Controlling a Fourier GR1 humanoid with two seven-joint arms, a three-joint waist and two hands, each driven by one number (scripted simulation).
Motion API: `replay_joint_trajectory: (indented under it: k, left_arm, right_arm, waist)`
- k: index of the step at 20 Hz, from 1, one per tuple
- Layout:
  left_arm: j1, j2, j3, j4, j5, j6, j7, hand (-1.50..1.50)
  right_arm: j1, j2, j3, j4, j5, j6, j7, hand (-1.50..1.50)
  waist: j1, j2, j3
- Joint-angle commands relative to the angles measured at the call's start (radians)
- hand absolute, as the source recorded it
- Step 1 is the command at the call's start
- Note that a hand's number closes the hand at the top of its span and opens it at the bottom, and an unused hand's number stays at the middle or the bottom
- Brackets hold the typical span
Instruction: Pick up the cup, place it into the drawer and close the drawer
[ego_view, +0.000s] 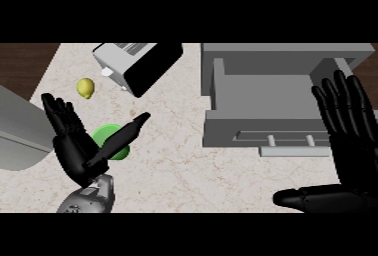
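**A:** Starting at the left edge, what's the grey block (18, 132)?

**B:** I can't tell what it is; it takes no part here. Just beside it is the left hand (74, 150), fingers straight and pointing up, thumb spread wide. It is released and grasps nothing.

**A:** And the cup?

**B:** The green cup (105, 133) stands on the counter (184, 165), partly behind that thumb, in the gap between thumb and fingers. I'd judge the hand is spread like this so it can wrap round the cup. Whether it touches the cup yet, I can't say.

**A:** Further along?

**B:** A lemon (86, 88) and a toaster (136, 65) sit further back, apart from the cup and out of the way.

**A:** The drawer?

**B:** The grey drawer (244, 122) is right of centre, pulled open, handle facing the robot. It looks ready to take the cup, which sits well apart from it.

**A:** And the far right?

**B:** The right hand (347, 145) rests near the edge, unclenched, fingers up, just beside the drawer's front. It looks well placed to push the drawer closed later.
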Motion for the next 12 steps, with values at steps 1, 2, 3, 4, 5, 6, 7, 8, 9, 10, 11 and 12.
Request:
replay_joint_trajectory:
  k: [1, 2, 3, 4, 5, 6, 7, 8, 9, 10, 11, 12]
  left_arm:
    - [0.054, 0.000, -0.021, 0.090, 0.133, 0.039, -0.173, -1.50]
    - [0.037, 0.000, 0.015, 0.089, 0.115, 0.043, -0.129, -1.50]
    - [0.100, 0.000, 0.020, 0.061, 0.153, 0.009, -0.187, -1.50]
    - [0.097, 0.000, 0.020, 0.048, 0.151, 0.014, -0.174, -1.50]
    - [0.139, 0.000, 0.007, 0.048, 0.147, 0.026, -0.178, -1.50]
    - [0.104, 0.000, -0.028, 0.083, 0.195, 0.082, -0.230, -1.50]
    - [0.101, 0.000, 0.096, 0.133, 0.269, -0.048, -0.297, -1.50]
    - [0.167, 0.000, 0.053, 0.086, 0.255, -0.023, -0.310, -1.50]
    - [0.141, 0.000, -0.010, 0.118, 0.245, 0.055, -0.303, -1.50]
    - [0.122, 0.000, 0.034, 0.155, 0.289, 0.002, -0.330, -1.50]
    - [0.180, 0.000, 0.003, 0.158, 0.342, 0.017, -0.427, -1.50]
    - [0.178, 0.000, 0.032, 0.122, 0.320, -0.019, -0.363, -1.50]
  right_arm:
    - [-0.054, -0.008, -0.025, 0.062, 0.005, 0.001, -0.015, -1.50]
    - [0.021, -0.003, 0.016, -0.048, 0.005, 0.004, 0.048, -1.50]
    - [-0.028, 0.016, 0.008, -0.049, 0.011, -0.038, 0.069, -1.50]
    - [-0.053, 0.026, 0.020, 0.014, 0.042, -0.046, 0.045, -1.50]
    - [-0.018, -0.028, -0.066, 0.055, -0.047, 0.039, -0.034, -1.50]
    - [-0.048, -0.025, -0.028, -0.023, -0.028, 0.013, 0.075, -1.50]
    - [-0.024, -0.023, -0.034, 0.026, -0.036, 0.036, 0.015, -1.50]
    - [-0.020, 0.004, 0.017, -0.101, 0.004, -0.032, 0.134, -1.50]
    - [-0.101, -0.034, -0.052, 0.006, -0.038, -0.001, 0.110, -1.50]
    - [-0.054, 0.003, 0.001, -0.012, -0.004, -0.013, 0.087, -1.50]
    - [-0.025, -0.012, -0.041, 0.015, -0.032, 0.019, 0.023, -1.50]
    - [-0.017, -0.031, -0.029, -0.039, -0.031, 0.036, 0.071, -1.50]
  waist:
    - [0.000, 0.001, 0.000]
    - [-0.002, 0.000, 0.000]
    - [0.001, 0.000, 0.000]
    - [0.003, 0.000, 0.000]
    - [0.003, 0.000, 0.000]
    - [0.000, 0.000, 0.000]
    - [0.001, 0.001, 0.000]
    - [0.001, -0.001, 0.000]
    - [0.002, 0.000, 0.000]
    - [0.001, 0.000, 0.000]
    - [0.001, 0.000, 0.000]
    - [0.001, 0.000, 0.000]
